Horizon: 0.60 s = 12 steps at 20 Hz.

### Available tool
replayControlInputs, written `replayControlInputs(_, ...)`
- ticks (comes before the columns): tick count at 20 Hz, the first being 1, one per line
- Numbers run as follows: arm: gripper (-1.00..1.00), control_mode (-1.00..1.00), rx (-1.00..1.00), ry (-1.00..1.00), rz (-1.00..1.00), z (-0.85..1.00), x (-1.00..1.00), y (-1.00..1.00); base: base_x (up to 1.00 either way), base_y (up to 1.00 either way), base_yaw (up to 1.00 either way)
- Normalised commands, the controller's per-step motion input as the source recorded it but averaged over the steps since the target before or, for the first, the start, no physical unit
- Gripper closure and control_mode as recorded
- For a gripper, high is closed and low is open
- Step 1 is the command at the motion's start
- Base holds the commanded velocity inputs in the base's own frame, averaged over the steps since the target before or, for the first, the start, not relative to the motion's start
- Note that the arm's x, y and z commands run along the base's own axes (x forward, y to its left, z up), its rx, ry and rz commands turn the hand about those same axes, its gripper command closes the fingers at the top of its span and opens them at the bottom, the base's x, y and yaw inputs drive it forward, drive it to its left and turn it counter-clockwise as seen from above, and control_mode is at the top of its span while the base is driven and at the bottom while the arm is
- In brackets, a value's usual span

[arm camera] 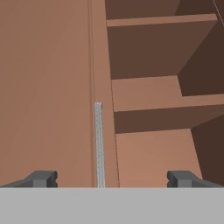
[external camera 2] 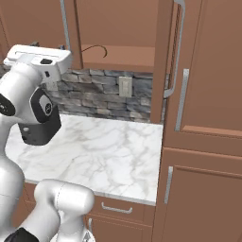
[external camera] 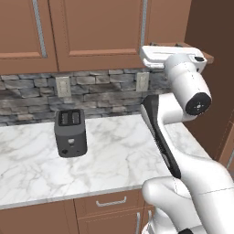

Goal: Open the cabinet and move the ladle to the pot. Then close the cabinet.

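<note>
Left base view: the arm reaches up to the cabinet.

Right base view: its door stands partly open.

Hand view: the gripper is wide open, holding nothing — the handle sits between the fingertips; I would center, then close. The ladle's place I cannot tell.

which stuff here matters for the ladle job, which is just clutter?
Job:
- cabinet, one door open, shelves showing
- gripper, open, facing the cabinet beside a door handle

Clutter:
- toaster on the counter
- wall outlets
- drawers below
</note>
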Motion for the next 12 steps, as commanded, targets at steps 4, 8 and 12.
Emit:
replayControlInputs(4, -1.0, -1.0, 0.0, 0.0, 0.0, -0.05, 0.38, 0.0, 0.0, 0.0, 0.0)
replayControlInputs(8, -1.0, -1.0, 0.0, 0.0, 0.0, -0.13, 0.22, 0.01, 0.0, 0.0, 0.0)
replayControlInputs(12, -1.0, -1.0, -0.01, 0.0, 0.0, -0.06, 0.21, 0.01, 0.0, 0.0, 0.0)
